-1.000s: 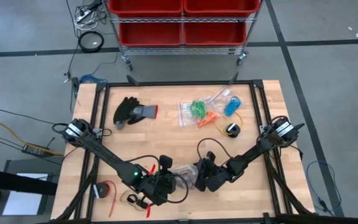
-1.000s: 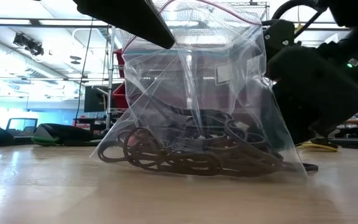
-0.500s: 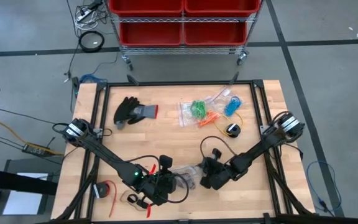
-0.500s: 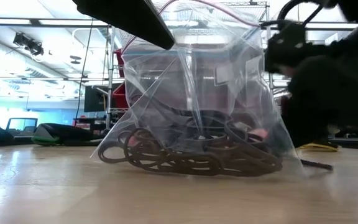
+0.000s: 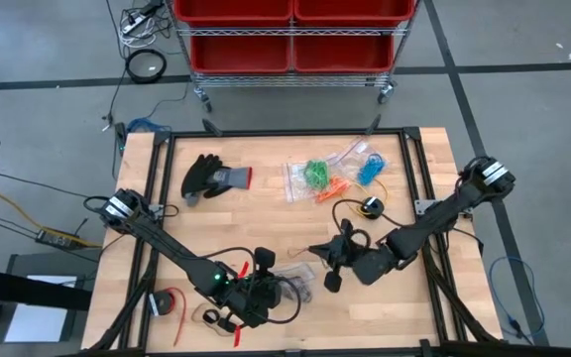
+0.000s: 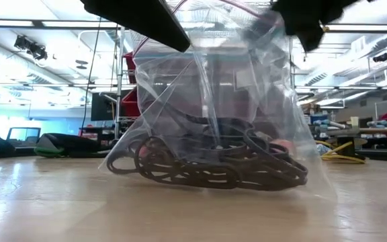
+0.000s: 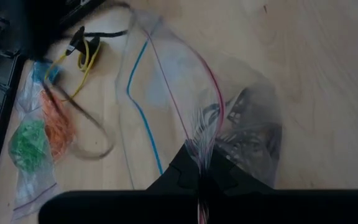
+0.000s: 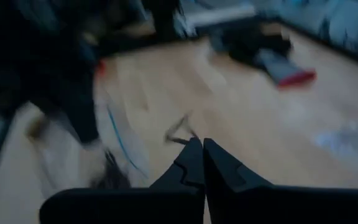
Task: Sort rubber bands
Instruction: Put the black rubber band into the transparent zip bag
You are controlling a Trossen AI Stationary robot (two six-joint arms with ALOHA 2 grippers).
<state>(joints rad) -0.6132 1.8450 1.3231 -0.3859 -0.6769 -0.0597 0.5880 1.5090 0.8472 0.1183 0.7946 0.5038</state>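
The left gripper (image 5: pixel 284 288) sits low and centre in the high view, fingers pinched shut on the top edge of a clear bag (image 6: pixel 213 101). In the left wrist view the bag's red zip line runs straight into the closed fingers (image 7: pixel 194 177). In the low view the bag stands upright on the table (image 6: pixel 46 208), mouth up, with a heap of black bands (image 6: pixel 207 165) lying in its bottom; the heap's long axis runs left to right across that frame.

The right gripper (image 5: pixel 330 260) is just up and right of the bag in the high view, apart from it. Its fingers (image 8: pixel 197 165) are closed together on a thin dark band.

Other bands, green (image 5: pixel 315 174), orange (image 5: pixel 335 186) and blue (image 5: pixel 370 169), lie in bags at upper centre of the high view, well apart from both grippers and nearer the right arm.

My judgement: the next move turns on the bag's mouth, which faces up between the two grippers; the left holds one lip, so the right, already holding a band, would bring it to the mouth
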